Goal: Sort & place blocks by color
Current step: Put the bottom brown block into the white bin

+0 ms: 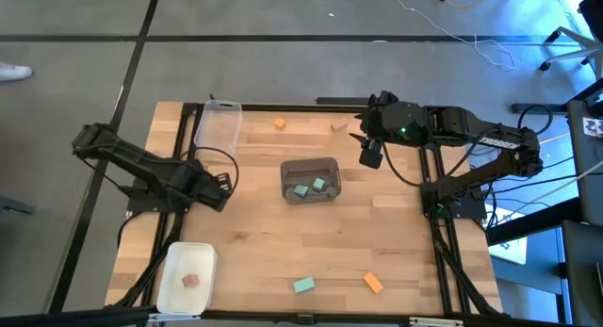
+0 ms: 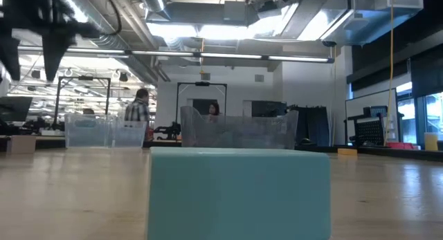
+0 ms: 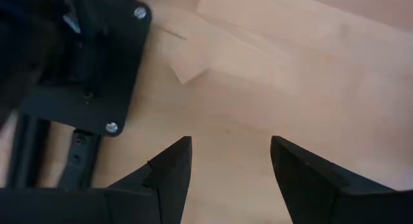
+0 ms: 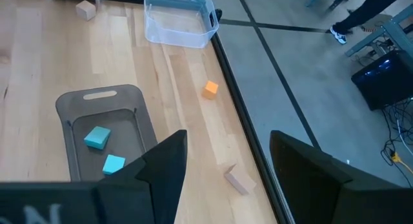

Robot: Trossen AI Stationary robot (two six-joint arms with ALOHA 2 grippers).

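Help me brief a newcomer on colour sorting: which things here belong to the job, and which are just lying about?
Job:
- teal blocks in the grey bin
- teal block and orange block near the front edge
- orange block and tan block near the far edge
- tan block in the white bin
- tan block by the left arm's base
- clear bin, holding nothing

Lying about:
- cables on the floor

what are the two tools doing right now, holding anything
Left tool: open, holding nothing, over the table by its own base.
Right tool: open, holding nothing, raised over the table's far edge.
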